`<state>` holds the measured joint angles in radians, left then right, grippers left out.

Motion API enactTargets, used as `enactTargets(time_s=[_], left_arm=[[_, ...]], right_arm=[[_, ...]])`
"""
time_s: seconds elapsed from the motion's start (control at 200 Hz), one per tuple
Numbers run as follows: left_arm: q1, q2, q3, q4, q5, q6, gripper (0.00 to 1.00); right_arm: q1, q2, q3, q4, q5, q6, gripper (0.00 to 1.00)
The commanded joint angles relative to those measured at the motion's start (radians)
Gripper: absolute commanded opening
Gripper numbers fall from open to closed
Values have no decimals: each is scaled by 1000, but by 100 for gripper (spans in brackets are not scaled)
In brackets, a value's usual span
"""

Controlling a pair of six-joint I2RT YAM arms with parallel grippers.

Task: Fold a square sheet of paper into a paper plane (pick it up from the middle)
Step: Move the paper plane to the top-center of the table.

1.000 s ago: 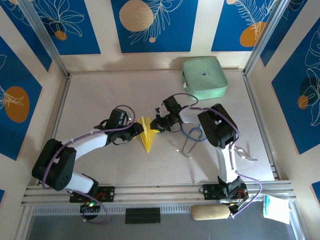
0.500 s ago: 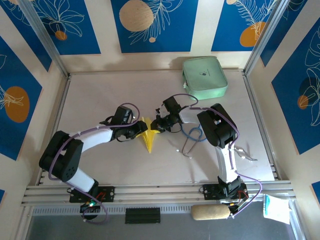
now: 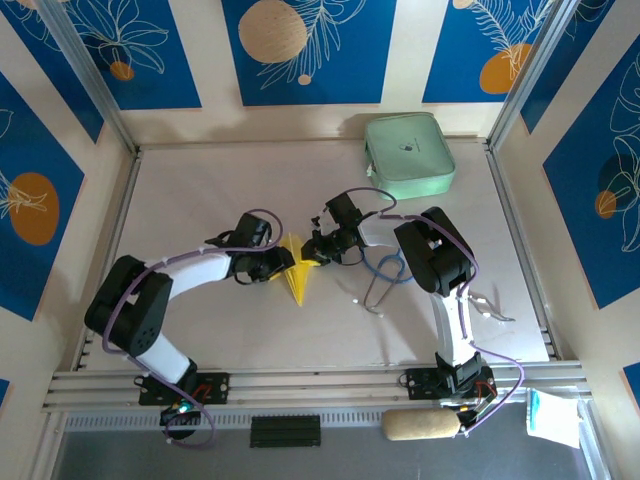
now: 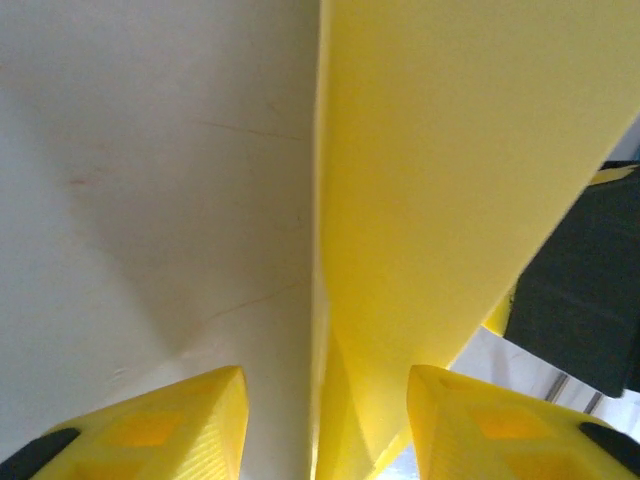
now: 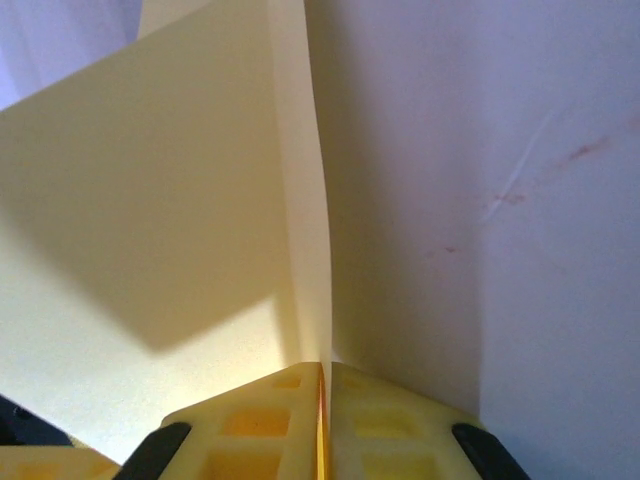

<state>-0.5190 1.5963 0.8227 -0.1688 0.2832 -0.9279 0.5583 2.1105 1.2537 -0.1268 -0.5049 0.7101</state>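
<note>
Well left of and nearer the arm bases than the mint-green case, left gripper sits spread astride a fold of the paper plane, probably to crease it, while right gripper, closer to the case, pinches its other edge as anchor; wrist views reveal that gap and pinch, too small from the top.

Paper plane: thin yellow paper, matt, smooth, sharply creased. Fingers: yellow moulded plastic, dull sheen, recessed pockets in the faces. Bench: off-white, matt, smooth apart from faint scratches and reddish scuffs; mint-green case: smooth, softly matt.
</note>
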Motion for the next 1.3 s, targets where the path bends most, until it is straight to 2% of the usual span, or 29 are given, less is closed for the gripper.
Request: enactTargets(time_s=[0.0, 0.125, 0.27, 0.38, 0.675, 0.985, 1.296], left_arm=[[-17, 1, 35, -17, -1, 27, 44], [-20, -79, 23, -63, -89, 35, 44], [-24, -137, -14, 55, -30, 29, 44], [-29, -87, 1, 111, 29, 19, 44], [-39, 42, 85, -28, -2, 46, 45], [-58, 54, 87, -121, -20, 75, 49], [-76, 57, 103, -116, -10, 59, 49]], right_arm=[[-6, 28, -4, -44, 8, 1, 11], [-6, 28, -3, -44, 9, 4, 11], [-8, 30, 0, -47, 11, 5, 11], [-7, 34, 1, -49, 10, 8, 11], [-9, 34, -4, -53, 14, 11, 11], [-13, 39, 1, -56, 13, 17, 11], [-14, 42, 4, -57, 15, 20, 11]])
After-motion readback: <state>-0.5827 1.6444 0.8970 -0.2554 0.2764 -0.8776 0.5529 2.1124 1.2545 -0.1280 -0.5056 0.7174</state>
